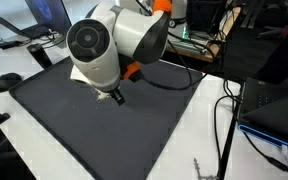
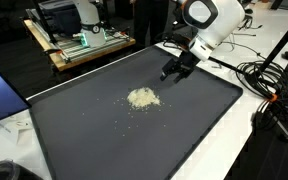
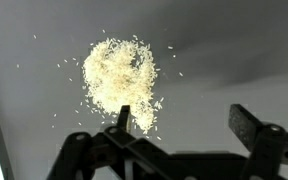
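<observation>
The tool (image 2: 177,68) is held spread and empty at the upper right of the frame. The rice pile (image 2: 142,97) is seen mid-frame on the dark mat (image 2: 84,130). Its loose, light grains are judged best gathered from the edges, not pinched.

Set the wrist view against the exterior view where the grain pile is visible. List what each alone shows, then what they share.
Only the wrist view: individual grains, clear enough to tell apart, strewn around the pile, and the gripper seen from behind with its fingers standing apart. Only an exterior view: the white arm, the whole dark mat, the wooden cart behind it and cables beside it. Both: the pale pile lying on the mat, and the open gripper near it, holding nothing.
</observation>
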Controlling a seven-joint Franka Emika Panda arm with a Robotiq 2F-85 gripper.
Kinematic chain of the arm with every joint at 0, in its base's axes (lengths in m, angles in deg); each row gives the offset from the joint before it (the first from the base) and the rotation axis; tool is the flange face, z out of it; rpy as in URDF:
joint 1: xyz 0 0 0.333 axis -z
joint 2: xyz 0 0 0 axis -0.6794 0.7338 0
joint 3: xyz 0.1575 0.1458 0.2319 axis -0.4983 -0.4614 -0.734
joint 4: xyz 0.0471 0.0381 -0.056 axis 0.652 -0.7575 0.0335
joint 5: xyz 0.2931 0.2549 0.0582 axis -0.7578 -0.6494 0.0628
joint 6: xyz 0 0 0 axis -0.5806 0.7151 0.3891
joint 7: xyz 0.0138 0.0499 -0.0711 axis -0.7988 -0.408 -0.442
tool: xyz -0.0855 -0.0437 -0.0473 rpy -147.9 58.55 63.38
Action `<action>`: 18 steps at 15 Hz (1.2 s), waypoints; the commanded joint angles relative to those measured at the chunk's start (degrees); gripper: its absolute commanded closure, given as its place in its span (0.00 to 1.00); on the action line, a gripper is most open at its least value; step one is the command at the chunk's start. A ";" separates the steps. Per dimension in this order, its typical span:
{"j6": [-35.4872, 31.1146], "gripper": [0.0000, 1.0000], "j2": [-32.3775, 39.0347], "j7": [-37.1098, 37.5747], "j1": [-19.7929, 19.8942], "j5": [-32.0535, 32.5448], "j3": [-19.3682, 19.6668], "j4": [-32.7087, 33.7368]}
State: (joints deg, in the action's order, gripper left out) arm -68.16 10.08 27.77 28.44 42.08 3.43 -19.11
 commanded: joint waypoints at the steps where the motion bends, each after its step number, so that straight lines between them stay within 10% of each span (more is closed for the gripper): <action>1: -8.24 0.00 -7.16 -0.34 1.58 -1.27 -0.44 -11.81; 18: -49.01 0.00 -24.30 -43.98 24.91 -16.69 -5.71 -49.02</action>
State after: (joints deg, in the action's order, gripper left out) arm -110.96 -11.35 -9.15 49.65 29.33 0.18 -62.33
